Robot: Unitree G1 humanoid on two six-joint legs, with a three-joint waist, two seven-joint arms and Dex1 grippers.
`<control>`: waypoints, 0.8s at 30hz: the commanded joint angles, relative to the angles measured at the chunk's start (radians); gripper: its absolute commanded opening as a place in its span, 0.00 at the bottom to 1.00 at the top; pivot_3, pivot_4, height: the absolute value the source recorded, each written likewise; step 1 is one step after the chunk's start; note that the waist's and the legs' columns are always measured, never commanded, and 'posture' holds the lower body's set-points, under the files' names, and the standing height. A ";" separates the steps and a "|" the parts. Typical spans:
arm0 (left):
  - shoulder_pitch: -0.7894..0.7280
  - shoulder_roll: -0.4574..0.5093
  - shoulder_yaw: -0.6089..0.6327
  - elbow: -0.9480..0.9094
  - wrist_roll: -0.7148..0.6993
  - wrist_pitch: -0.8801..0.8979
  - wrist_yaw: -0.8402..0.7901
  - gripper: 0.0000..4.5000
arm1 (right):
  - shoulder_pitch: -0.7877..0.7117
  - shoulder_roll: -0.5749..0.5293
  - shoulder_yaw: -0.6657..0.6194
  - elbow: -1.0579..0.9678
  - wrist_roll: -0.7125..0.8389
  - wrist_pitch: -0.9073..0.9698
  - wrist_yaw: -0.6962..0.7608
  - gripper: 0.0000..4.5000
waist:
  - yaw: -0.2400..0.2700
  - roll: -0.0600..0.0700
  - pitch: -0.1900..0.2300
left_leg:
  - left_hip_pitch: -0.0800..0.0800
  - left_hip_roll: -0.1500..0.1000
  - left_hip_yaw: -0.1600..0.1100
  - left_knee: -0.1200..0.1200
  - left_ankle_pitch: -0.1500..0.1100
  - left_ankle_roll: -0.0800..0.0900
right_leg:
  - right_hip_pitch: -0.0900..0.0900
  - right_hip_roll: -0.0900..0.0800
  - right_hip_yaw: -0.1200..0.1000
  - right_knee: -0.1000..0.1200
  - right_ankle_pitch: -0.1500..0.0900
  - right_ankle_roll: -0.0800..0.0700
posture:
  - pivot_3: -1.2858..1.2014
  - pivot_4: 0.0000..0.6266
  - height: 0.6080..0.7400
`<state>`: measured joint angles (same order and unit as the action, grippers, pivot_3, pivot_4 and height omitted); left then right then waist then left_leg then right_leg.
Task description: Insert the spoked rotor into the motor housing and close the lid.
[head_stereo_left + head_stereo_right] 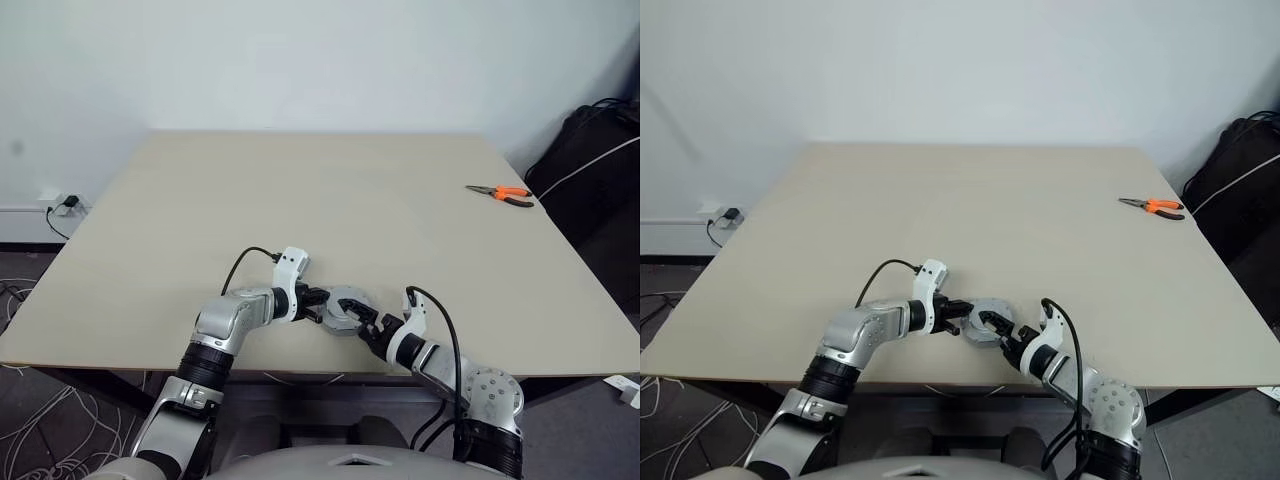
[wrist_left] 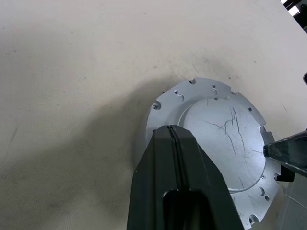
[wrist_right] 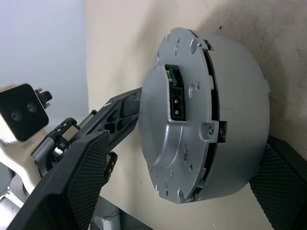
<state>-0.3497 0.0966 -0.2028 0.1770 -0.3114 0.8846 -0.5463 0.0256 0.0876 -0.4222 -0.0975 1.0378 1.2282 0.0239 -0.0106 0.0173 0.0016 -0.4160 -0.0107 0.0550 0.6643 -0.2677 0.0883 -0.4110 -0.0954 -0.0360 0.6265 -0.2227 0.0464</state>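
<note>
Lid (image 2: pixel 218 143) sits on the motor housing (image 3: pixel 240 120) near the table's (image 1: pixel 300 190) front edge. We press it with our closed left gripper (image 2: pixel 172 139); our spread right gripper (image 1: pixel 362 323) should steady the housing squarely.

The broad, pale beige rectangular surface (image 1: pixel 300 200) carries a round grey metal motor housing with its flat lid on top (image 1: pixel 345 308) near its front edge, between the fingers, and orange-handled pliers (image 1: pixel 500 194) well apart from them.
</note>
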 commanded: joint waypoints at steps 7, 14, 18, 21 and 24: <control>0.008 -0.018 -0.031 0.001 0.000 0.012 -0.012 0.00 | 0.010 0.040 0.024 -0.061 0.099 -0.017 -0.018 0.48 | 0.003 0.001 0.000 | -0.001 0.000 0.000 0.000 0.000 0.000 | -0.001 0.000 0.000 0.000 0.000 0.000 | 0.52 0.00 1.00; 0.009 -0.020 -0.026 0.002 0.003 0.009 -0.013 0.00 | 0.030 0.024 0.040 -0.072 0.120 -0.016 -0.039 0.47 | 0.003 0.001 0.001 | -0.001 0.000 0.000 0.000 0.000 0.000 | -0.001 0.000 0.000 -0.001 0.000 0.000 | 0.52 0.00 1.00; 0.012 -0.024 -0.014 -0.002 0.000 0.005 -0.006 0.00 | 0.045 0.022 0.050 -0.070 0.120 -0.017 -0.050 0.47 | 0.003 0.001 0.001 | -0.001 0.000 0.000 0.000 0.000 0.000 | -0.001 0.000 0.000 -0.001 0.000 0.000 | 0.52 0.00 1.00; 0.022 -0.038 0.021 -0.015 -0.009 -0.013 0.015 0.00 | 0.050 0.021 0.052 -0.065 0.121 -0.024 -0.056 0.47 | 0.003 0.001 0.001 | -0.001 0.000 0.000 0.000 0.000 0.000 | -0.001 0.000 0.000 -0.001 0.000 0.000 | 0.52 0.00 1.00; 0.038 -0.070 0.087 -0.032 -0.027 -0.045 0.061 0.00 | 0.053 0.021 0.054 -0.065 0.127 -0.032 -0.060 0.47 | 0.002 0.001 0.001 | -0.001 0.000 0.000 0.000 0.000 0.000 | -0.001 0.000 0.000 -0.001 0.000 0.000 | 0.52 0.00 1.00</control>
<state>-0.3116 0.0500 -0.1348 0.1772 -0.3167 0.8601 -0.5038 0.0842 0.0844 -0.4078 -0.1353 1.1414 1.1917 -0.0330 -0.0085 0.0186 0.0022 -0.4171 -0.0111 0.0550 0.6638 -0.2677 0.0883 -0.4119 -0.0958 -0.0362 0.6259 -0.2230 0.0463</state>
